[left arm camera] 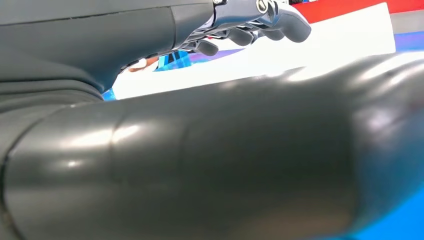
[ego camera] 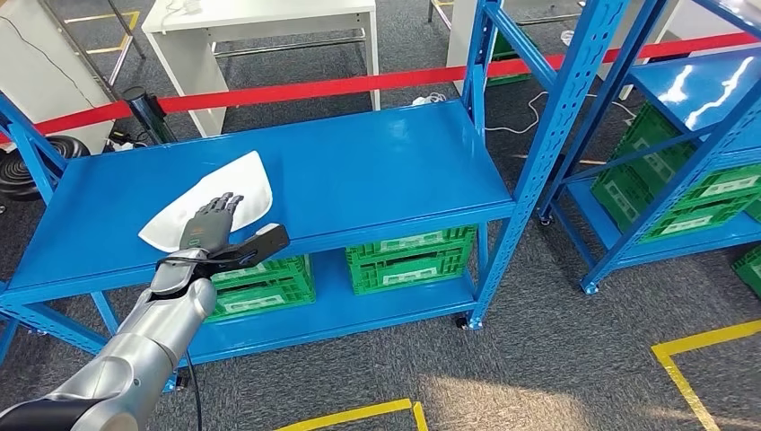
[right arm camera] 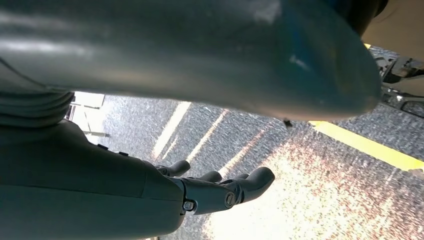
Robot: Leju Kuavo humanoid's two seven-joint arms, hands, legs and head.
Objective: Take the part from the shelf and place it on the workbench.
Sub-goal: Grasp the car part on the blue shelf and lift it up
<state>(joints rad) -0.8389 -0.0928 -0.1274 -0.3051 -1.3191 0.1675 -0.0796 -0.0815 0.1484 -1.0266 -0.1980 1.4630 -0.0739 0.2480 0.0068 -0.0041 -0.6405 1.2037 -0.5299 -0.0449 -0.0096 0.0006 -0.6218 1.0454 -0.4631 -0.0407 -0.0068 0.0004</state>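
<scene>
One white part (ego camera: 213, 200) on shelf (ego camera: 359, 180); left hand (ego camera: 208, 224) seemingly touching it.

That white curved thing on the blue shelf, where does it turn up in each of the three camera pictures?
Head view: the white part lies on the blue shelf, left of middle, under the fingers of the left hand.
Left wrist view: it is the bright white band between the dark fingers and the thumb.
Right wrist view: not in it.
Shared landmark: the red barrier tape behind the part.
</scene>
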